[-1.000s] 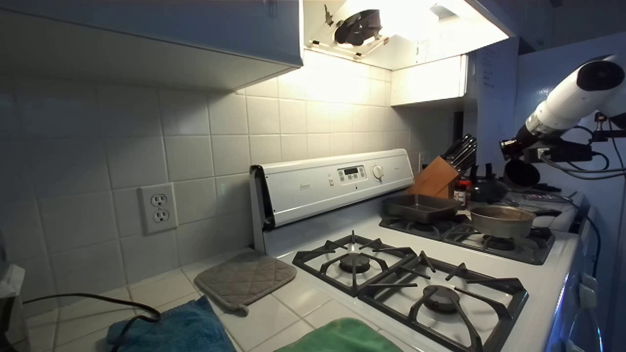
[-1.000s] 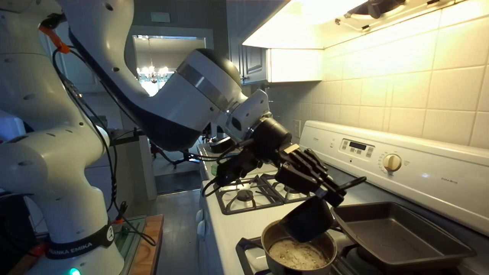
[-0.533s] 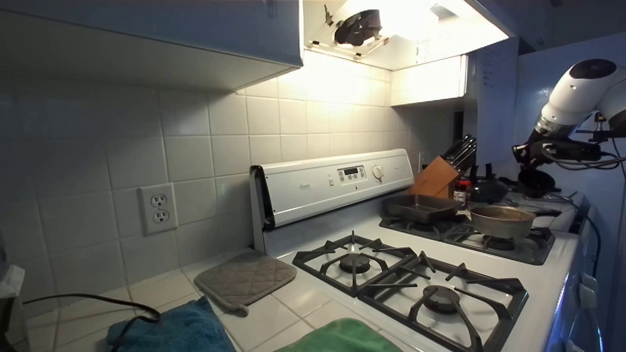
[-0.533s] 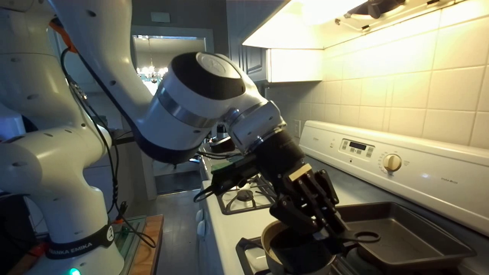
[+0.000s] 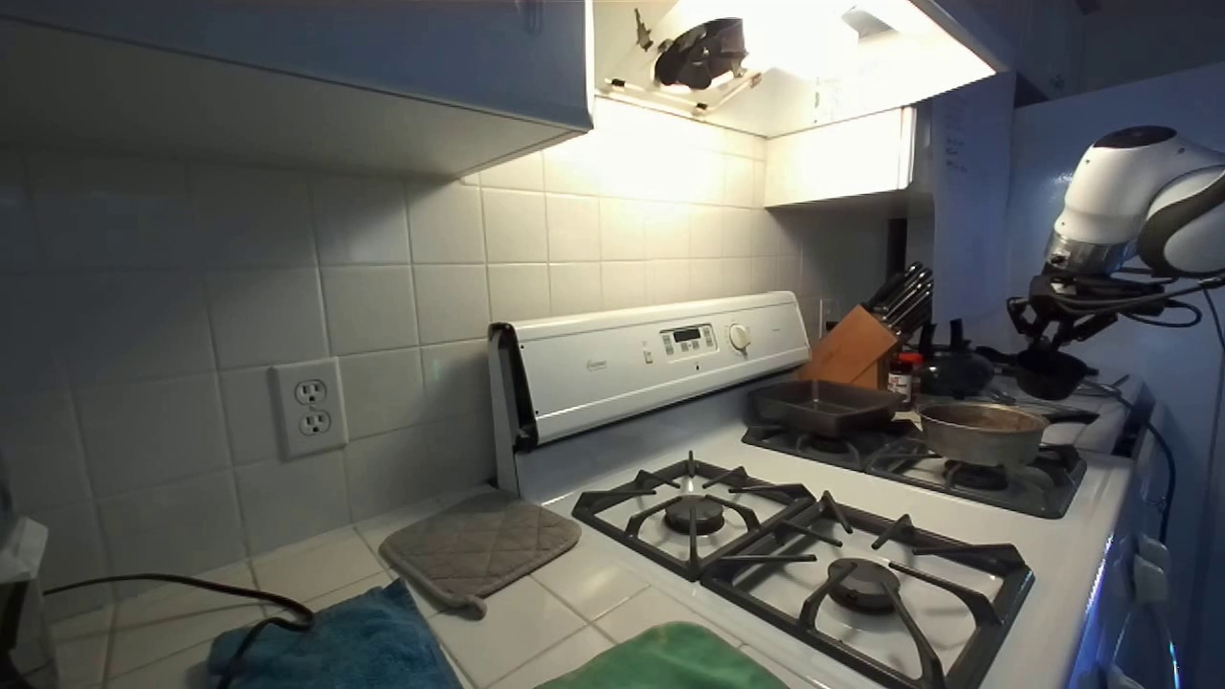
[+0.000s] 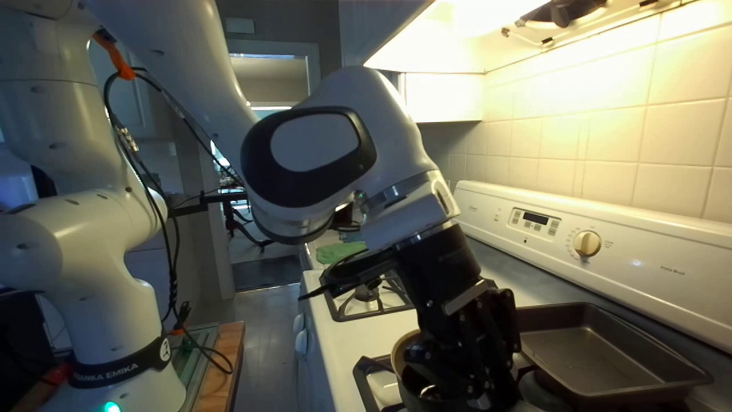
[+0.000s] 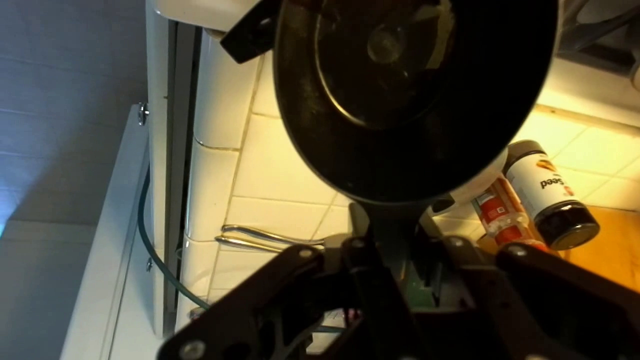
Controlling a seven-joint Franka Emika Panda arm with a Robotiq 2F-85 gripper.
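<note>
Wrist view shows the hand (image 7: 395,235) with its fingers clamped on the handle (image 7: 392,212) of a small black saucepan (image 7: 415,95), whose round body extends just beyond the fingertips. Beneath the hand lies a tiled surface (image 7: 280,165). Near the hand on its left, slim metal utensils (image 7: 270,235) lie on the tiles; farther left, a green cord (image 7: 170,275) runs along the edge. Right of the hand, close together, are a white-labelled jar (image 7: 547,195) with a dark lid and a red-labelled bottle (image 7: 495,210).

In an exterior view, the hand points downward with the black saucepan directly under it. Below and left of the hand, a grey pot (image 5: 981,435) sits on the stove (image 5: 1072,545), and farther left is a dark baking pan (image 5: 823,407). A knife block (image 5: 850,349) stands left of the hand, beyond that baking pan. Whether the black saucepan touches the grey pot cannot be told, since the hand covers part of both from across the stove.
</note>
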